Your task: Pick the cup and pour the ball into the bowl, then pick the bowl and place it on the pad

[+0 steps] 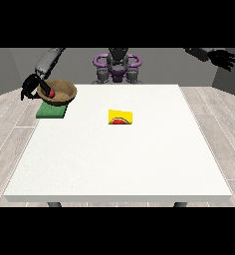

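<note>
white table [119, 169] on pale plank floor [219, 139]; hand [31, 87] at view's left grips bowl [58, 91].

The hand at the view's left [31, 87] is low at the table's far corner, its arm bent down, fingers curled. The hand at the view's right [223, 59] is up high, off to the side, fingers spread.
</note>
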Robot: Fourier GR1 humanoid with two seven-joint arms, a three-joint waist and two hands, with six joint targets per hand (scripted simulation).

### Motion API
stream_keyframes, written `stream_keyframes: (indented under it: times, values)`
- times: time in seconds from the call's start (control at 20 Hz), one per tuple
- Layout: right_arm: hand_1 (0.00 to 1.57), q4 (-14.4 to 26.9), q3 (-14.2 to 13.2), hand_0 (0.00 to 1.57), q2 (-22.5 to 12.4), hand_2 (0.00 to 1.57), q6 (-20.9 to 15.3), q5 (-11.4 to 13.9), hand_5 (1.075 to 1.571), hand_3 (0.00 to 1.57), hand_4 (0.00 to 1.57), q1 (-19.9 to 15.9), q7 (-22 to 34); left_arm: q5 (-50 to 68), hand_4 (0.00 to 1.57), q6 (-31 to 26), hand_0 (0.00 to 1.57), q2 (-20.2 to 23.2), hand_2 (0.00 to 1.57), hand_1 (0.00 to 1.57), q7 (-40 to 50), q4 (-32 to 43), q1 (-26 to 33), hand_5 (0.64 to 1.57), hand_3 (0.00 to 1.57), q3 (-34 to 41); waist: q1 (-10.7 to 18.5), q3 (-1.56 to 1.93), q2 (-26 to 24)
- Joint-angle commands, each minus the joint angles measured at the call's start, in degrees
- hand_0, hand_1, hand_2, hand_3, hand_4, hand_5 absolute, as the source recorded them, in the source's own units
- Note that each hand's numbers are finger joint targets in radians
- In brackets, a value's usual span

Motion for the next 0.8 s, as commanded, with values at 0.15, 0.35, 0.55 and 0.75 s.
stream_keyframes:
  times: [0.15,0.35,0.55,0.75]
  values:
    - [1.57,4.79,-5.35,1.57,-2.83,1.57,-5.28,-1.71,1.560,0.71,0.00,-2.34,-0.71,1.71,1.19,-2.76,0.00,2.87,0.00,0.00,-2.03,0.72,-0.96,1.558,0.00,1.73,1.88,0.07,4.34]
    - [0.85,6.45,-4.02,0.85,-4.07,0.88,-0.87,-1.59,1.513,1.10,0.00,-3.24,0.76,1.31,1.18,-1.08,0.00,3.29,0.00,0.00,-2.00,2.09,-1.75,1.551,0.00,2.05,0.12,0.02,3.78]
    - [0.00,6.31,-2.37,0.00,-3.32,0.42,0.04,-1.00,1.460,0.65,0.00,-5.38,3.49,1.61,1.18,-2.84,0.00,4.73,0.00,0.00,-1.28,4.24,-2.45,1.551,0.00,1.99,0.23,-0.02,2.73]
    - [0.00,11.44,-5.15,0.00,-7.25,0.00,2.98,-2.35,1.369,0.12,0.00,-5.49,-0.54,0.43,1.08,0.61,0.00,-0.77,0.00,0.00,1.13,-6.45,-0.08,1.567,0.00,-2.17,2.12,0.09,2.08]
